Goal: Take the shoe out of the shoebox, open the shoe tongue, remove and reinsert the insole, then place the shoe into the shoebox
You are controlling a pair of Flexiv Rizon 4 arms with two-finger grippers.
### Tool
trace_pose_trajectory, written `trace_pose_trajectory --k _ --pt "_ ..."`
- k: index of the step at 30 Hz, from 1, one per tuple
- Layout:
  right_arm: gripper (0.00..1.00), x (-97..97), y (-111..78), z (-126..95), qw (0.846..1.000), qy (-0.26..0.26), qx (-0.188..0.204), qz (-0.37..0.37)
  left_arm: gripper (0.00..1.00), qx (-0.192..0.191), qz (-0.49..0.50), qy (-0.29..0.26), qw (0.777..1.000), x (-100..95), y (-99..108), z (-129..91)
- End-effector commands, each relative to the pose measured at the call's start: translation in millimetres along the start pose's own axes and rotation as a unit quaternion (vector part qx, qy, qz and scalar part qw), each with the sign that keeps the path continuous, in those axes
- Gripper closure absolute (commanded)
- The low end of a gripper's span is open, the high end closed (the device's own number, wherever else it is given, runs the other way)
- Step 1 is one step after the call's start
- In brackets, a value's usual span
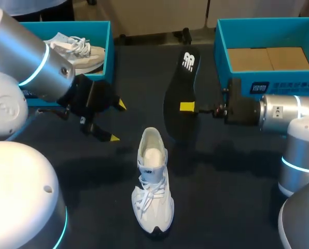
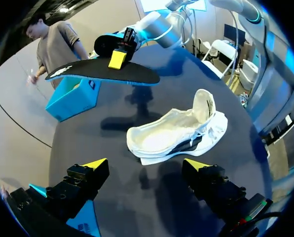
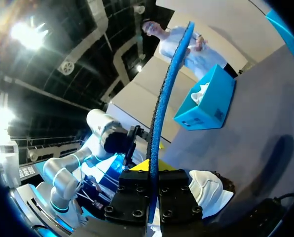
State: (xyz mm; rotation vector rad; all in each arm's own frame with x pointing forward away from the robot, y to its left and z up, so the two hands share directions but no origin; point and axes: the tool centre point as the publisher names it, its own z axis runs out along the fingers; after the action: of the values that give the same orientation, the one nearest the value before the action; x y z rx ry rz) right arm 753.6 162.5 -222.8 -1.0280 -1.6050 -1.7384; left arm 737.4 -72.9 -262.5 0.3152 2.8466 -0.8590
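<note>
The white shoe [image 1: 153, 181] stood on its sole on the dark worktop [image 1: 237, 181], in the middle and closer to the near edge, with the toe toward that edge and the laces loose. The right gripper [image 1: 188, 107] was closed on the long side edge of the black insole [image 1: 181, 91] and held it in the air beyond the heel of the shoe, not touching it. The left gripper [image 1: 116, 122] hung open beside the shoe with nothing between its fingers. One blue shoebox [image 1: 109, 46] was at the far left corner with a second white shoe [image 1: 79, 49] inside. Another blue shoebox [image 1: 222, 46] was at the far right corner.
</note>
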Motion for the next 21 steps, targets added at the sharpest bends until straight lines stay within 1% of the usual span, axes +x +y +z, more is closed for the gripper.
trace_pose_trajectory --k 1,2,3,4,7,11,15,17,21 --pt "1.00 0.5 -0.6 2.7 1.000 -0.002 -0.001 0.000 0.00 0.000 0.001 0.000 1.000 1.1 1.0 -1.1" --pt "1.00 0.5 -0.6 2.7 1.000 -0.002 -0.001 0.000 0.00 0.000 0.001 0.000 1.000 1.1 1.0 -1.1" --pt "1.00 0.2 -0.9 4.9 1.000 0.006 -0.002 -0.005 0.00 0.003 -0.002 0.013 1.000 3.7 3.2 4.6" --pt "1.00 -2.3 -2.3 8.7 1.000 0.004 -0.002 -0.006 0.00 0.011 -0.003 0.021 1.000 6.6 6.8 10.0" --pt "1.00 -10.4 -7.5 16.6 1.000 0.002 -0.003 -0.023 0.00 0.015 -0.012 0.036 0.999 15.0 15.8 20.5" --pt "1.00 -14.7 -11.2 22.6 0.999 0.009 -0.008 -0.048 0.00 0.006 -0.010 0.046 0.999 21.2 23.8 28.3" --pt "1.00 -16.1 -12.4 27.5 0.997 0.012 -0.013 -0.071 0.00 0.002 -0.007 0.041 0.999 26.8 25.8 36.0" --pt "1.00 -20.8 -14.1 31.9 0.997 0.010 -0.018 -0.079 0.00 -0.009 -0.015 0.047 0.999 30.3 24.7 43.1" --pt "1.00 -22.7 -15.2 33.4 0.997 0.008 -0.018 -0.078 0.00 -0.009 -0.015 0.047 0.999 30.3 24.7 43.1"
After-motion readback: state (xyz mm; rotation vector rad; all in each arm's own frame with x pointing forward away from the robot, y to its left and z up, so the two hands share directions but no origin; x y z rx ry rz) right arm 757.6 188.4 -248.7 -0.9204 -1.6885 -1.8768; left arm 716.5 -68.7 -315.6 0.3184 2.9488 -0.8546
